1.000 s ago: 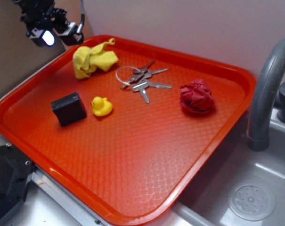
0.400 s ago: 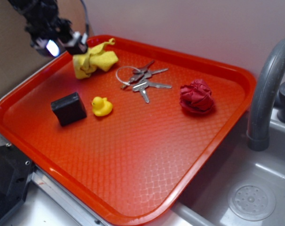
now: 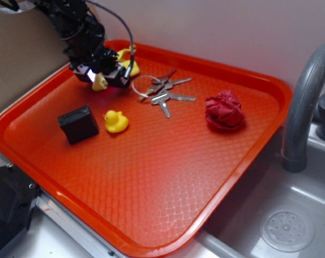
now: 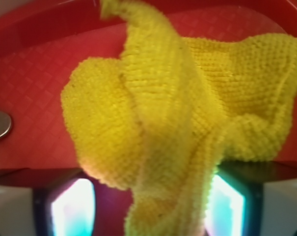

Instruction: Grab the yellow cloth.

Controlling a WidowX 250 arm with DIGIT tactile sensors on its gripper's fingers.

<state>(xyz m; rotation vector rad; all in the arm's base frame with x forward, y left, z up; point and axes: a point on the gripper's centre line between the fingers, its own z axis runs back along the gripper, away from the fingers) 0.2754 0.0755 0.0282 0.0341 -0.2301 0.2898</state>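
Note:
The yellow cloth (image 4: 177, 108) fills the wrist view, wrinkled, with a fold hanging down between my fingers. In the exterior view only small bits of it (image 3: 129, 67) show around my gripper (image 3: 106, 79), which has come down over it at the tray's back left. The gripper (image 4: 150, 209) is open. Its lit pads (image 4: 72, 206) stand on either side of the cloth. The fold touches the right pad, and a gap of red tray shows by the left pad.
The red tray (image 3: 280, 86) also holds a small yellow duck (image 3: 116, 121), a black block (image 3: 78, 123), a bunch of keys (image 3: 165, 91) right of the gripper, and a dark red fabric ball (image 3: 224, 110). A grey faucet (image 3: 302, 107) and sink (image 3: 286, 226) are at the right.
My gripper has moved right and down from above the tray's back left edge onto the yellow cloth, which it now mostly covers. The other things have not moved.

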